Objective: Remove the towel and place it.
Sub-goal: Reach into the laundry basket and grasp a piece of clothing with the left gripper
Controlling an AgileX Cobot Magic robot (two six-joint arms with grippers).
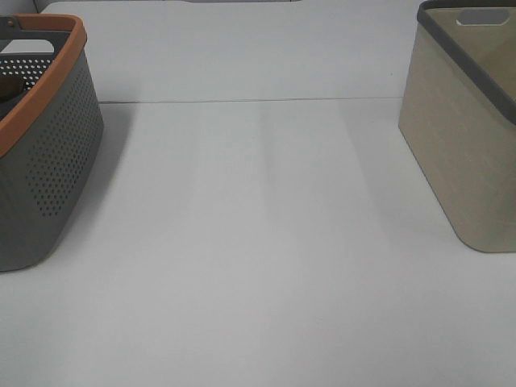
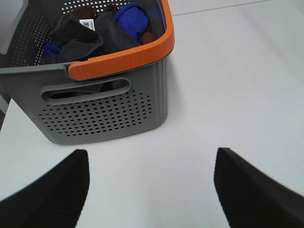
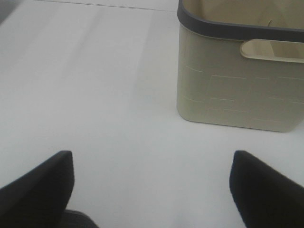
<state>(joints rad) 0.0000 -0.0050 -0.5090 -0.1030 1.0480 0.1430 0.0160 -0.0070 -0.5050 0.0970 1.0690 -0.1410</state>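
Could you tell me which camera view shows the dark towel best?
The left wrist view: the towel lies in the orange-rimmed basket, tag showing. The exterior high view hides it behind the basket wall; the right wrist view misses it.

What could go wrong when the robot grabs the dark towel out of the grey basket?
The towel lies bunched against blue cloths, so the left end effector might drag those out too. It may also catch the orange rim of the grey basket and tip it.

The towel (image 2: 76,34) lies partly hidden in the grey basket (image 2: 104,111) (itself cut by the edge).
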